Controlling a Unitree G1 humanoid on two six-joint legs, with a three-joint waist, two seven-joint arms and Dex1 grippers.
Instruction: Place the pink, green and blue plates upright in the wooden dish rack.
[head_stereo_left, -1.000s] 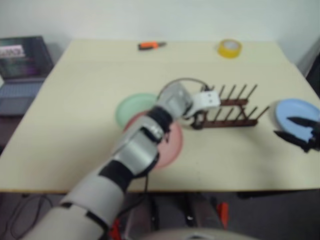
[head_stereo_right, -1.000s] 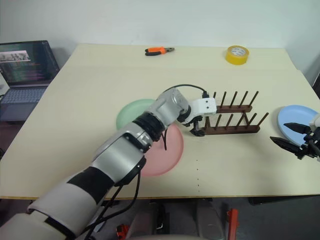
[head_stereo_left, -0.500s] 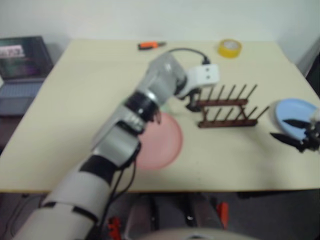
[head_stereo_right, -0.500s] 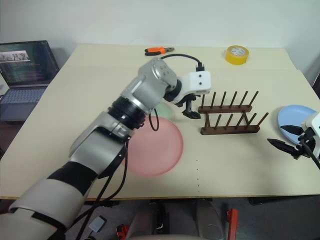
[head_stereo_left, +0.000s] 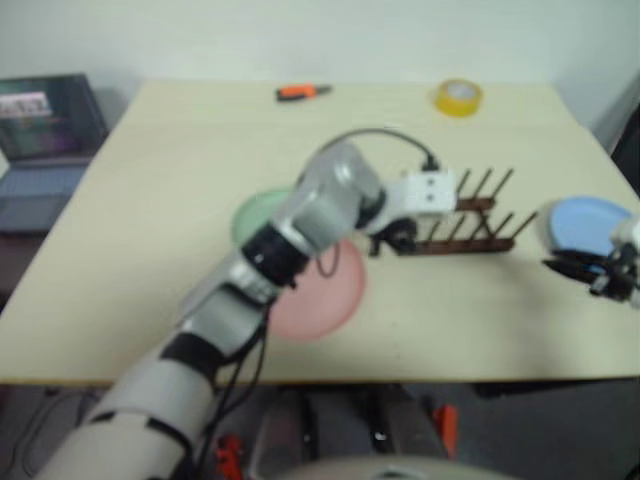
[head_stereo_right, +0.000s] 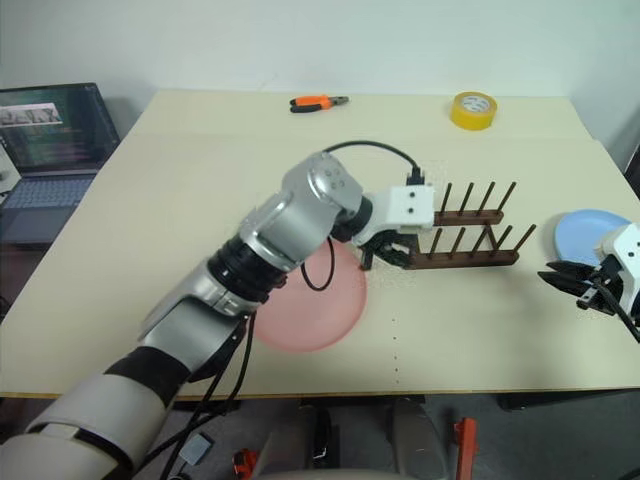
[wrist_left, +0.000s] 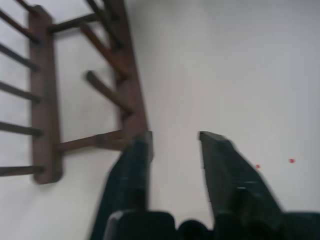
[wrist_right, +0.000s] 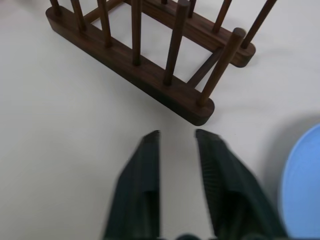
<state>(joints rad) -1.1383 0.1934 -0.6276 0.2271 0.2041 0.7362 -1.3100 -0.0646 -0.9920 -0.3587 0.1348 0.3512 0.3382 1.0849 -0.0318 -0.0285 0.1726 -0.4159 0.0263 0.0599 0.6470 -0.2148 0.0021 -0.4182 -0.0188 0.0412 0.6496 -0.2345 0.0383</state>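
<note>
Left gripper (head_stereo_right: 385, 251): nearly closed, empty, at rack's (head_stereo_right: 462, 236) left end.
Right gripper (head_stereo_right: 568, 282): narrow gap, empty, near table's right edge.
Plates: pink (head_stereo_right: 312, 312) mid-table, green (head_stereo_left: 258, 212) behind, blue (head_stereo_right: 583, 235) right edge.

Cream table (head_stereo_right: 150, 200) against a white wall (head_stereo_right: 300, 40), laptop (head_stereo_right: 50, 140) beside it

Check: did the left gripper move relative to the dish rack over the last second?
Yes. The left gripper rose above the wooden dish rack, and is still raised beside its left end.
</note>
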